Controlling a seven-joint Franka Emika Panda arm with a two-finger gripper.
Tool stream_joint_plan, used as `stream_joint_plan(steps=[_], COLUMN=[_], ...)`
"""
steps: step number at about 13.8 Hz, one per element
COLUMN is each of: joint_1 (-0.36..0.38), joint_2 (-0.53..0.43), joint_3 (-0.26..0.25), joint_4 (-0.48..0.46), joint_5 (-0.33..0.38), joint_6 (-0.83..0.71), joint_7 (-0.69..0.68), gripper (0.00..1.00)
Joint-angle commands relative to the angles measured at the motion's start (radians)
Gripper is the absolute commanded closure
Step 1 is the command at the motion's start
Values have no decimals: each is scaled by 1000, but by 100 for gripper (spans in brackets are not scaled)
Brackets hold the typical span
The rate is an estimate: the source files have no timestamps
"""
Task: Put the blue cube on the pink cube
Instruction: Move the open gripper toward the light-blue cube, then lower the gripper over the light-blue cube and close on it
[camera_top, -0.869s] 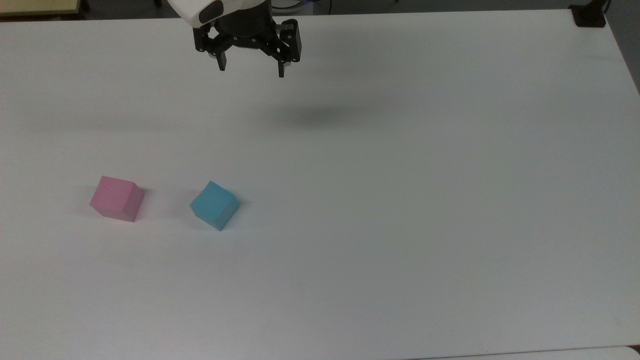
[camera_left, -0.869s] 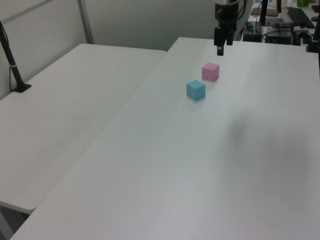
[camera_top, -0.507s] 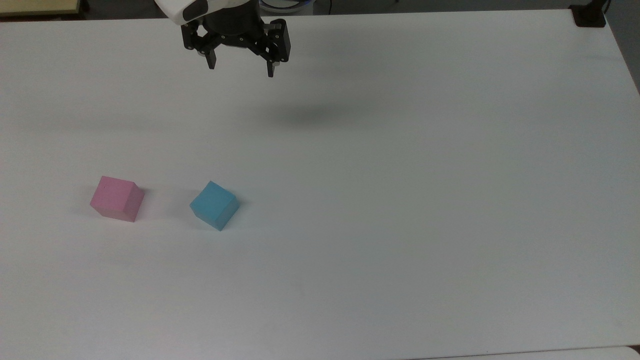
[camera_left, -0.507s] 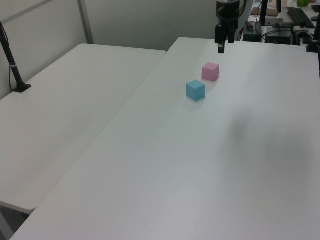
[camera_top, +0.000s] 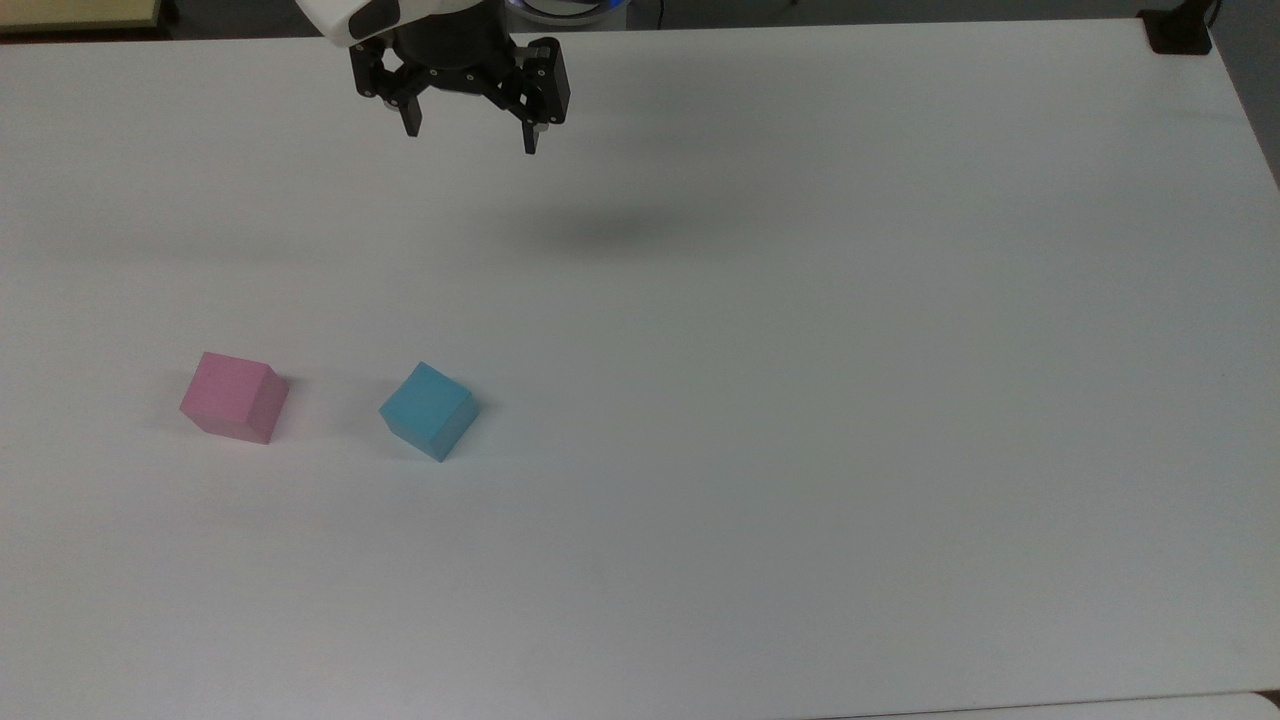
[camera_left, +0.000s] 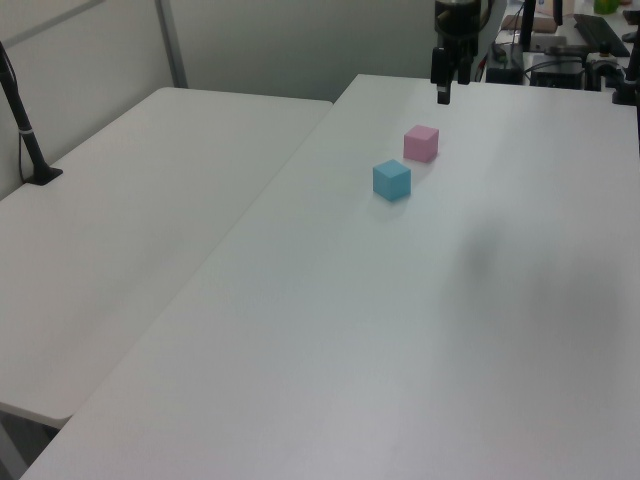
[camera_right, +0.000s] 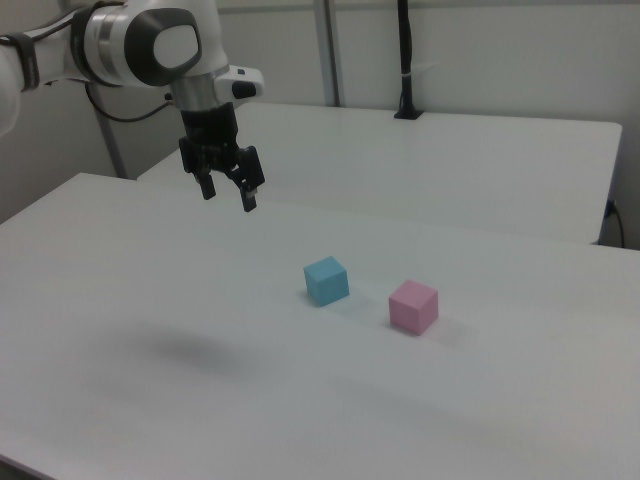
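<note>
The blue cube (camera_top: 430, 410) (camera_left: 392, 180) (camera_right: 326, 279) rests on the white table, with the pink cube (camera_top: 235, 397) (camera_left: 421, 143) (camera_right: 413, 305) a short gap away on the top view's left. Neither touches the other. My gripper (camera_top: 470, 140) (camera_left: 443, 92) (camera_right: 228, 197) hangs open and empty high above the table near its far edge in the top view, well away from both cubes, fingers pointing down.
The white table (camera_top: 800, 400) spreads wide to the top view's right. A second white table (camera_left: 130, 230) adjoins it on the left view's left, carrying a black post (camera_left: 25, 125). Desk clutter (camera_left: 580, 40) sits behind the arm.
My gripper has drifted toward the top view's left. Both cubes stay where they were.
</note>
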Motion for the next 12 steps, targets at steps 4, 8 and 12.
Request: stream_joint_plan(steps=[4, 8, 12], joint_1=[-10, -14, -54], joint_2=[15, 44, 176], joint_3=[-8, -8, -8], joint_4=[-10, -10, -9], joint_5=[12, 15, 2], joint_6=[64, 143, 294], joint_7=[7, 101, 256], gripper=[0, 0, 0])
